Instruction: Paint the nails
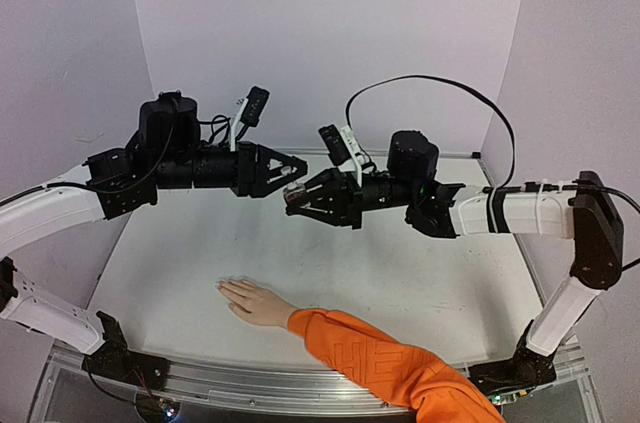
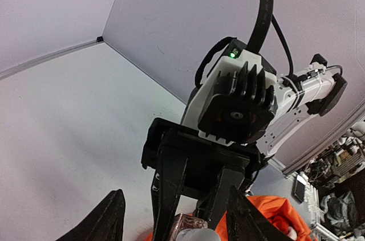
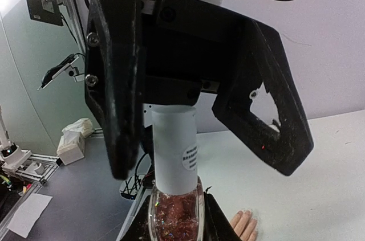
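**Bottle held mid-air by right hand, left hand open around cap**

- Right hand [image 2: 191,224]: fingers closed on the glass body of a small nail-polish bottle [image 3: 174,221] with red glittery fill. The bottle stands upright in the right wrist view, its white cap [image 3: 174,150] sticking out past the fingertips.
- Left hand [image 3: 203,168]: wide open, facing the right hand tip to tip. The cap sits between its two fingers. One finger is just beside or touching the cap, can't tell which; the other is clearly apart from it. No grip on anything.
- Both hands meet over the middle of the counter [image 1: 420,283], raised well above the surface.
- The nails [image 1: 223,288]: on the fingertips of a pale beige model hand [image 1: 252,301] lying flat on the counter, near side, left of centre, fingers pointing left. They are barely distinct from the skin in the top view.
- The orange sleeve [image 1: 380,363] runs from the wrist to the near right and crosses the counter's near edge. Bottle and nails are well apart, with the bottle farther back and higher.
- Room: bare counter lies between the raised hands and the model hand, and more to the far and right sides.
- Limits: walls close off the left, far and right sides, and a metal rail [image 1: 250,383] runs along the near edge.
- A black cable [image 1: 440,83] loops above the right arm.
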`<move>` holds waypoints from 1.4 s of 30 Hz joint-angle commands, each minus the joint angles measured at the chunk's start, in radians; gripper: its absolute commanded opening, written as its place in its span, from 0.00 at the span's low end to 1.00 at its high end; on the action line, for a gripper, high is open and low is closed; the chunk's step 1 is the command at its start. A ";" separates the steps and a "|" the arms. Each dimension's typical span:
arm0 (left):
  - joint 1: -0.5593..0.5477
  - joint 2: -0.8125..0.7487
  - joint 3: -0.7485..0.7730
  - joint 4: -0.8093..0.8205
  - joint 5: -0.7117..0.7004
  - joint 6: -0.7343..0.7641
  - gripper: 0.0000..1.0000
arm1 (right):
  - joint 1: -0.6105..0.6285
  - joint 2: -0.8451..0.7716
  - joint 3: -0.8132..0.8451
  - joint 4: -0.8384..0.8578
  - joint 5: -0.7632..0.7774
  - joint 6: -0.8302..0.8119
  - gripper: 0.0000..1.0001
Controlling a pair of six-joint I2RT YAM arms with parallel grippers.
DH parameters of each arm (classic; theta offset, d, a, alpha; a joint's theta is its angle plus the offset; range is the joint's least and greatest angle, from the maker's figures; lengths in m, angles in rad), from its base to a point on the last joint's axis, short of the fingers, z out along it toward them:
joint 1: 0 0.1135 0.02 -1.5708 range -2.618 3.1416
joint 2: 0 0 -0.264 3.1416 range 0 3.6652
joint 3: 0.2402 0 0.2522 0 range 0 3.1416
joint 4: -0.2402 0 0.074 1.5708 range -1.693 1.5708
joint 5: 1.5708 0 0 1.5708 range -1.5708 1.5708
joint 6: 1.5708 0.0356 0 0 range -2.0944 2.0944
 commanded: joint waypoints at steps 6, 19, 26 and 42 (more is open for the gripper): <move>0.000 -0.022 0.020 0.021 0.018 -0.001 0.32 | -0.001 0.025 0.057 0.128 -0.048 0.066 0.00; 0.000 0.042 0.036 0.017 -0.032 -0.032 0.00 | 0.047 -0.051 0.040 -0.059 0.742 -0.117 0.00; 0.000 0.090 0.059 0.002 -0.096 -0.065 0.00 | 0.239 -0.007 0.072 0.065 1.659 -0.421 0.00; 0.003 -0.034 0.080 -0.050 0.007 -0.060 0.82 | 0.078 -0.085 0.054 -0.051 0.360 -0.127 0.00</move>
